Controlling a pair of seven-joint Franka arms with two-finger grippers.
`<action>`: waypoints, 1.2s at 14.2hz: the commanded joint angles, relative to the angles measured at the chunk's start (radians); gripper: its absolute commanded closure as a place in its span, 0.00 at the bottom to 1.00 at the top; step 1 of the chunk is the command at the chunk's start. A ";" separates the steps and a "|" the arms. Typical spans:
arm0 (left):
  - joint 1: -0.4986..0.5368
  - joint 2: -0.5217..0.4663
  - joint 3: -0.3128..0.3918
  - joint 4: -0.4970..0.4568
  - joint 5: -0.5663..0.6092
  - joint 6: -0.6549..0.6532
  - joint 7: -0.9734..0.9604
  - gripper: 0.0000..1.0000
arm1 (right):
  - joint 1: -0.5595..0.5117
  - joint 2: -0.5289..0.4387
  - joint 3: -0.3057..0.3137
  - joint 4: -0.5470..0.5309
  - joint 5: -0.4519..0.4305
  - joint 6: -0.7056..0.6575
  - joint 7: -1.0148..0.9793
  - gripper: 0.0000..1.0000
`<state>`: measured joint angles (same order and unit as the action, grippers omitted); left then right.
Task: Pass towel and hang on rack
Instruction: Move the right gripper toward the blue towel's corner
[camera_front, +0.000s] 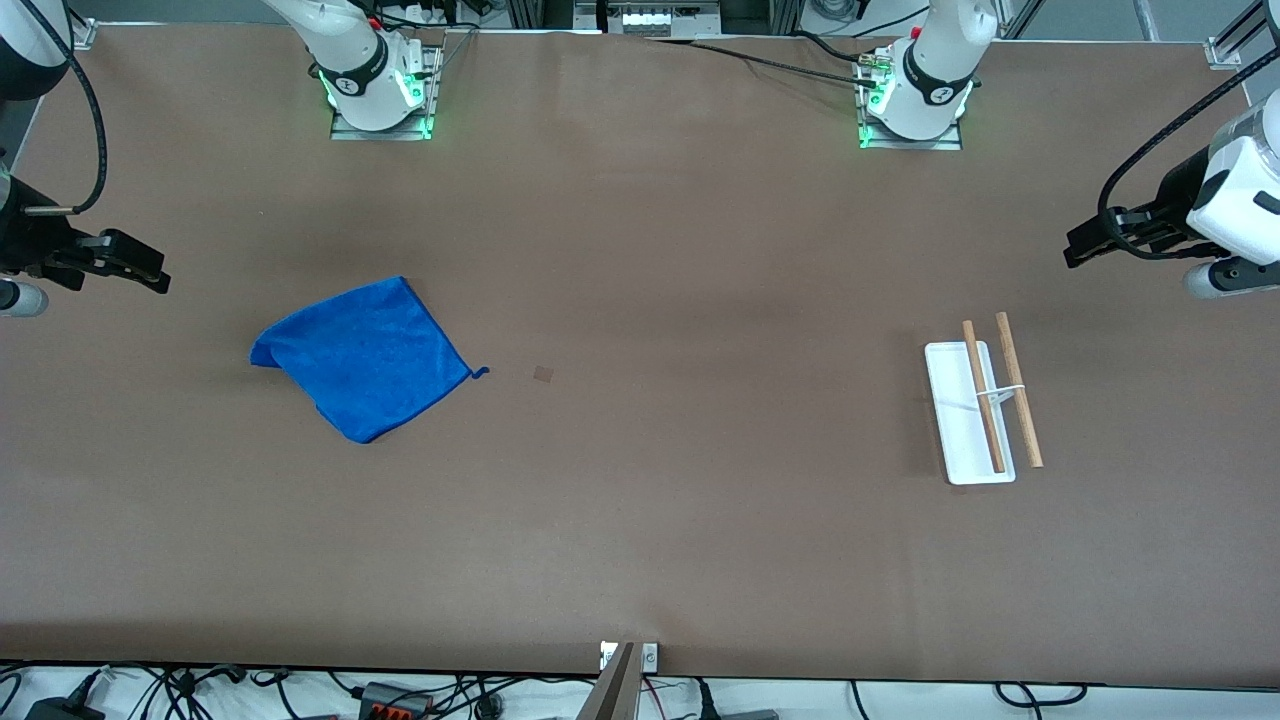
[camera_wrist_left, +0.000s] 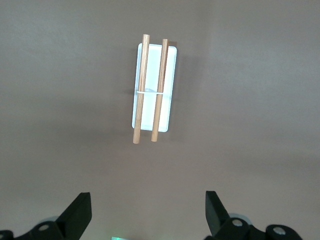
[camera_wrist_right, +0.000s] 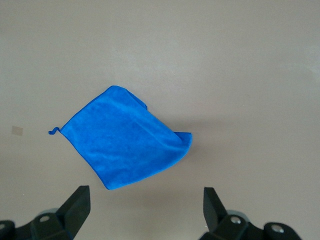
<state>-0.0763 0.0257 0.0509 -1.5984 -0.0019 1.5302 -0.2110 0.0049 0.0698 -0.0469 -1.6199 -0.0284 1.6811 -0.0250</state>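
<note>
— Two end effectors, and we see both with their fingers spread wide and nothing between them. Where do we put the left end effector (camera_front: 1078, 250)?

— We find it up in the air over the left arm's end of the table (camera_front: 640, 560), at the edge of the front view. The rack (camera_front: 980, 405) stands on the table well apart from it, and in the left wrist view we see the rack (camera_wrist_left: 154, 90) ahead of the fingertips (camera_wrist_left: 80, 210), untouched.

— How does the rack look to us?

— We see a white tray base, a thin white wire support, and two light-brown wooden rods lying parallel. Nothing hangs on them.

— And the right end effector (camera_front: 150, 275)?

— We see it hovering over the right arm's end of the table. The towel (camera_front: 365, 355) lies on the table near it but apart from it. In the right wrist view we see the towel (camera_wrist_right: 127, 137) ahead of the open fingers (camera_wrist_right: 75, 210), one corner folded over and the small loop tag sticking out at another corner.

— Anything else we notice?

— We spot a small brown patch (camera_front: 543, 374) on the table just beside the towel's tag corner, between towel and rack.
</note>
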 joint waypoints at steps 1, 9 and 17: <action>0.013 0.017 0.001 0.032 -0.030 -0.012 0.024 0.00 | 0.003 -0.031 -0.002 -0.032 -0.002 0.002 0.005 0.00; 0.012 0.017 0.004 0.032 -0.033 -0.016 0.024 0.00 | 0.007 0.040 0.001 -0.031 -0.008 0.034 0.004 0.00; 0.012 0.017 0.004 0.032 -0.033 -0.016 0.024 0.00 | -0.006 0.267 0.001 -0.032 -0.004 0.078 0.005 0.00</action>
<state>-0.0743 0.0259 0.0564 -1.5982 -0.0194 1.5301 -0.2110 0.0126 0.3025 -0.0434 -1.6579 -0.0284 1.7630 -0.0239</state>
